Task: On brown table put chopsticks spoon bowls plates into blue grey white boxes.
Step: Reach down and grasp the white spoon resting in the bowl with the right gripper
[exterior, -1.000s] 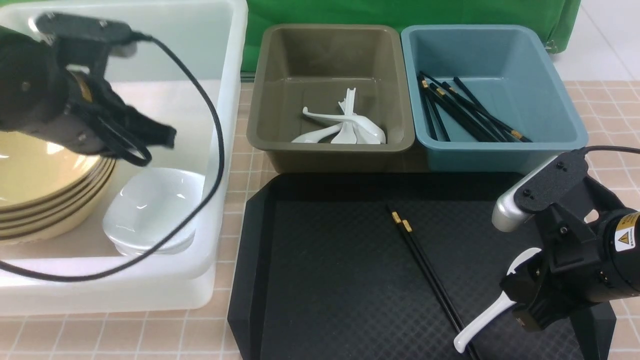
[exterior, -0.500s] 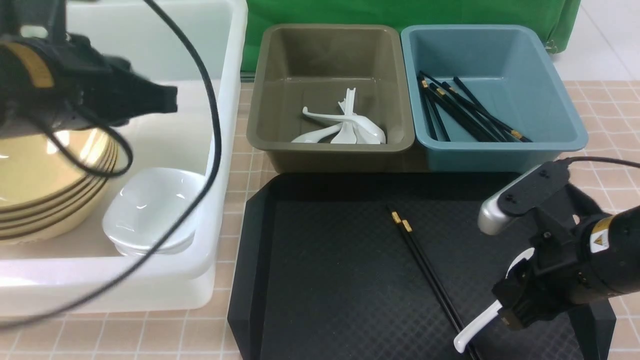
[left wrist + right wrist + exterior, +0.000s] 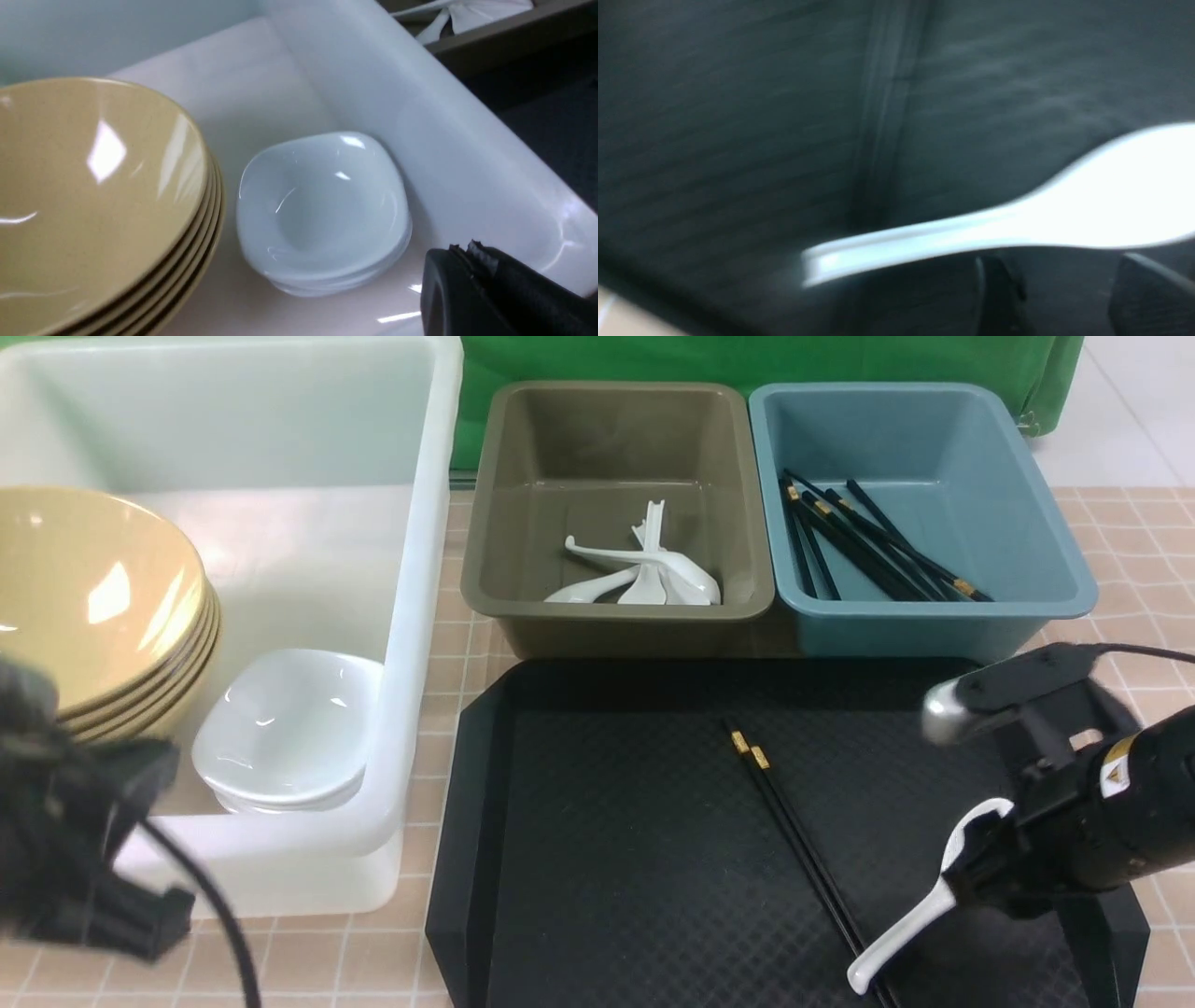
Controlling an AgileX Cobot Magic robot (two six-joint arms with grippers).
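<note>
A white spoon (image 3: 910, 929) lies slanted at the near right of the black tray, its handle tip on the tray. My right gripper (image 3: 1064, 275) is open just behind its scoop; the spoon (image 3: 1017, 224) crosses past the fingertips, not between them. A pair of black chopsticks (image 3: 794, 840) lies mid-tray. More chopsticks (image 3: 868, 546) are in the blue box (image 3: 1055, 588), and spoons (image 3: 644, 574) in the grey box (image 3: 485, 588). Stacked tan bowls (image 3: 93, 196) and white plates (image 3: 322, 205) sit in the white box (image 3: 420, 616). My left gripper (image 3: 467, 249) is shut and empty near the plates.
The black tray (image 3: 560, 896) lies on the brown tiled table (image 3: 1148, 541), in front of the grey and blue boxes. A green cloth (image 3: 747, 359) hangs behind the boxes. My blurred left arm (image 3: 75, 859) is at the near left, with its cable trailing.
My left arm swung from above the white box to the near left. The right gripper's jaws opened wider at the spoon's scoop; the spoon's handle tip stayed on the tray.
</note>
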